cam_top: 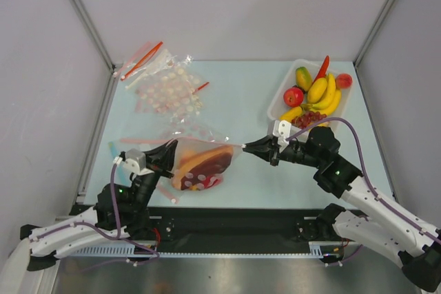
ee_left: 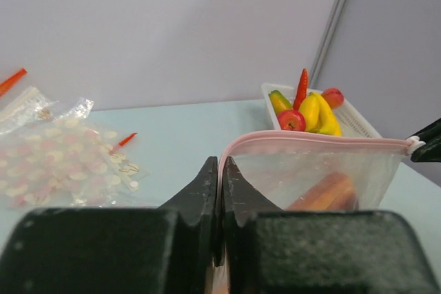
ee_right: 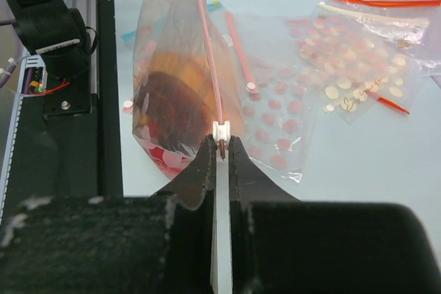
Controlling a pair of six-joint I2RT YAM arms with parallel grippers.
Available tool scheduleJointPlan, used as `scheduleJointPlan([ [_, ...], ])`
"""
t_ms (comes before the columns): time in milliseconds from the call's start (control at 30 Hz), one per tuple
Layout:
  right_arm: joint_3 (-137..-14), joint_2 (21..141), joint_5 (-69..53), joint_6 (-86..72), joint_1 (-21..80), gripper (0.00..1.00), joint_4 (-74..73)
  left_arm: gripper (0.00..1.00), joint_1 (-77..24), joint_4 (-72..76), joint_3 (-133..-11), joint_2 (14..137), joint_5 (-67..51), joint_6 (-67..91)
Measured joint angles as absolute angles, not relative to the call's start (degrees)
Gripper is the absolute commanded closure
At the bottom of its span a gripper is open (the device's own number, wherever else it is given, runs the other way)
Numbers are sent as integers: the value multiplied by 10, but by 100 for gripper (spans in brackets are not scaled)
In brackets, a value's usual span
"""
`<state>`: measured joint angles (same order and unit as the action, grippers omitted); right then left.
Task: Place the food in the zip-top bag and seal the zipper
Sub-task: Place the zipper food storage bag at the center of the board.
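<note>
The zip-top bag (cam_top: pixel 203 166) is stretched over the table (cam_top: pixel 234 94) between both arms, with food (cam_top: pixel 210 163) inside it. The left end effector (cam_top: pixel 169 148) is pinched shut on one end of the zipper (ee_left: pixel 310 139). The right end effector (cam_top: pixel 249 147) is clamped at the white slider (ee_right: pixel 221 131). The seal looks closed along its whole length, though no view confirms it. Letting go is what is left.

White-shelled arms (cam_top: pixel 379 222), black joints, purple cables (cam_top: pixel 116 204), green lights (cam_top: pixel 338 173), matte black left tool (ee_left: pixel 220 164) and right tool (ee_right: pixel 220 144).
</note>
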<state>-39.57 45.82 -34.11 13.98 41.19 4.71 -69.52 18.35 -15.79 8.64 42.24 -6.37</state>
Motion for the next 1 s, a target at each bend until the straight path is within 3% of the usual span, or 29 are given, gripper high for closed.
scheduleJointPlan([
  [267,-388,418,-263,85,408,100,60,62,-688,215,-207,203,420,-62],
  [367,-387,406,-171,24,409,100,70,24,-686,212,-229,257,420,-58],
  [400,-387,406,-129,0,408,100,72,6,-685,210,-236,273,421,-53],
  [433,-388,407,-90,-21,407,100,70,0,-684,208,-240,287,420,-50],
  [633,-399,432,86,-108,350,100,28,0,-682,196,-248,318,422,-34],
  [900,-412,456,228,-244,173,100,-93,0,-681,194,-248,291,441,-22],
  [1000,-416,461,241,-276,156,72,-109,0,-681,199,-248,288,447,-18],
])
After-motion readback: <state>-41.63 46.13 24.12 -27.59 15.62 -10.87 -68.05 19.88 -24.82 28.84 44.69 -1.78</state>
